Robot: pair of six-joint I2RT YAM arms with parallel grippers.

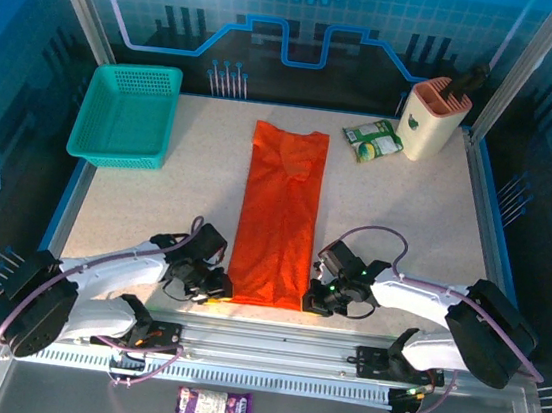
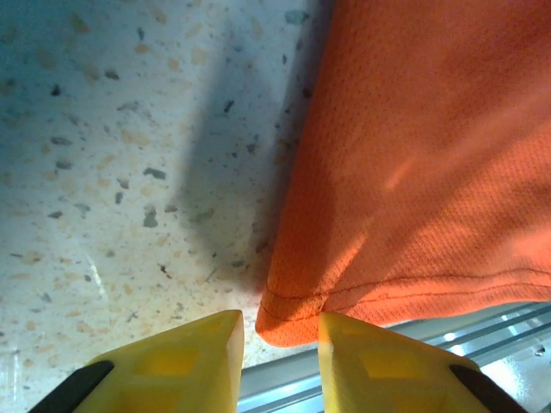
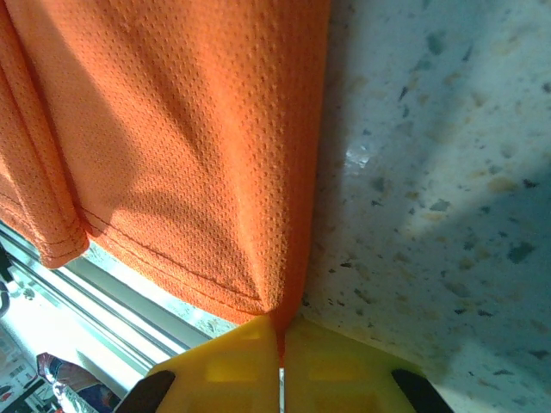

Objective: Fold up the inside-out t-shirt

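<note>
The inside-out t-shirt point(image 1: 278, 212) lies as a long, narrow orange strip down the middle of the table, collar end far, hem end near. My left gripper point(image 1: 214, 288) sits at the near left hem corner. In the left wrist view its yellow fingers point(image 2: 185, 353) stand apart, and the t-shirt's hem corner point(image 2: 293, 318) lies loose in the gap of the left gripper point(image 2: 280, 325). My right gripper point(image 1: 317, 297) is at the near right corner. The right gripper point(image 3: 281, 331) is shut on a pinched fold of the t-shirt point(image 3: 189, 155), which rises from between the pads.
A teal mesh basket point(image 1: 126, 116) stands at the far left. A beige holder point(image 1: 433, 117) and a green packet point(image 1: 373, 141) sit at the far right. A metal rail point(image 1: 268, 352) runs along the near table edge just on the near side of the hem.
</note>
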